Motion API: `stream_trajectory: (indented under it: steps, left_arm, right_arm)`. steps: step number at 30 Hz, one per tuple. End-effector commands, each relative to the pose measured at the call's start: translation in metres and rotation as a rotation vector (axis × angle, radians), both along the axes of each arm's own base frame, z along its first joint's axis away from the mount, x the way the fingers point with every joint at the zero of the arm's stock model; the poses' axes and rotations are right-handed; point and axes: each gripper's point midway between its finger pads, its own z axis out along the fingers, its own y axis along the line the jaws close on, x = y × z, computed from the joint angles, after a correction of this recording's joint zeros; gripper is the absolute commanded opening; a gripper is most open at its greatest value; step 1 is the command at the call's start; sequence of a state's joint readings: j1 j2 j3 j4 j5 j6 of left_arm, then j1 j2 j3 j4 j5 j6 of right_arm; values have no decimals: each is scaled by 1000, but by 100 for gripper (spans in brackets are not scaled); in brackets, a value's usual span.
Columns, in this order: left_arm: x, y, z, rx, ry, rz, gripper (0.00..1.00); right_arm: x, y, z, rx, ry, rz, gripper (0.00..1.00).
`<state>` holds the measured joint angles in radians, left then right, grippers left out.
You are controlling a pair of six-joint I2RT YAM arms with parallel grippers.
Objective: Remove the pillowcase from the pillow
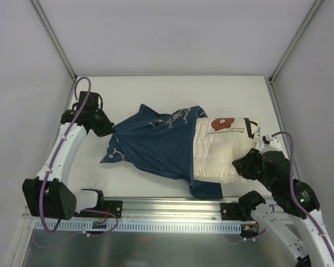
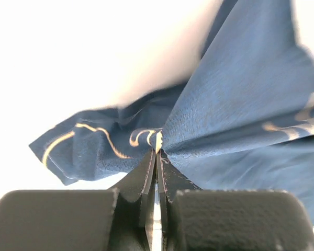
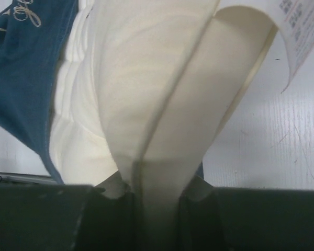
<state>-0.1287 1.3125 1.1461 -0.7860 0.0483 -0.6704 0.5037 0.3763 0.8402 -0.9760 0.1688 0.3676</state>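
Observation:
The navy pillowcase [image 1: 156, 142] with cream outline drawings lies across the table's middle and still covers the left part of the cream pillow [image 1: 222, 153]. The pillow's right part is bare, with the red-brown bear logo [image 1: 222, 123] near its far end. My left gripper [image 1: 108, 130] is shut on the pillowcase's left end; in the left wrist view its jaws [image 2: 158, 152] pinch the navy fabric [image 2: 240, 104]. My right gripper [image 1: 246, 162] is shut on the pillow's near right corner; the right wrist view shows cream fabric [image 3: 162, 130] clamped between the jaws [image 3: 157, 183].
A white label [image 3: 298, 31] hangs off the pillow's right end. A metal rail [image 1: 167, 214] runs along the near table edge. Grey walls enclose the white table [image 1: 156, 92] on three sides. A navy flap [image 1: 207, 189] hangs near the rail.

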Motion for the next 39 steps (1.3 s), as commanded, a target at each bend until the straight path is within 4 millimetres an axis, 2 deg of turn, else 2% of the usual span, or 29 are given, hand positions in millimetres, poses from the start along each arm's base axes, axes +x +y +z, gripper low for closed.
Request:
stream_trajectory:
  steps: [1, 2, 3, 6, 7, 8, 9, 10, 13, 14, 16, 20, 23, 28, 32, 39]
  left_arm:
    - [-7, 37, 36, 14, -126, 113, 0]
    - [-7, 42, 41, 9, -146, 125, 0]
    - [-8, 57, 51, -5, -176, 180, 0]
    - [-11, 82, 65, -14, -211, 250, 0]
    - [-11, 85, 67, -4, -211, 238, 0]
    - [-10, 89, 74, 4, -220, 239, 0]
    - [-10, 93, 73, 11, -203, 243, 0]
    - [-11, 94, 74, 21, -195, 241, 0]
    - [-11, 97, 67, 31, -172, 256, 0]
    - [-10, 99, 65, 36, -165, 262, 0]
    - [-10, 103, 63, 50, -154, 276, 0]
    - [-6, 115, 63, 77, -150, 289, 0]
    - [-2, 125, 65, 76, -148, 312, 0]
    - [2, 145, 65, 81, -136, 379, 0]
    - [-3, 190, 53, 144, -75, 508, 0]
    - [-9, 215, 50, 179, -50, 580, 0]
  right_arm:
    - [10, -21, 19, -60, -82, -85, 1]
    - [10, -21, 22, -58, -88, -90, 1]
    - [9, -23, 23, -62, -91, -99, 1]
    - [3, -26, 42, -49, -108, -95, 1]
    - [-1, -28, 66, -18, -155, -97, 1]
    - [-6, -30, 76, -15, -165, -94, 1]
    - [-9, -32, 89, -4, -191, -93, 1]
    - [-16, -37, 115, 20, -254, -92, 1]
    - [-23, -46, 140, 11, -302, -102, 1]
    - [-27, -51, 153, 17, -330, -114, 1]
    - [-31, -58, 164, 9, -354, -133, 1]
    - [-47, -93, 190, -23, -444, -244, 1]
    - [-52, -109, 193, -50, -466, -308, 1]
    - [-49, -112, 182, -62, -445, -335, 1]
    - [-45, -116, 173, -114, -418, -347, 1]
    - [-51, -135, 174, -137, -438, -395, 1]
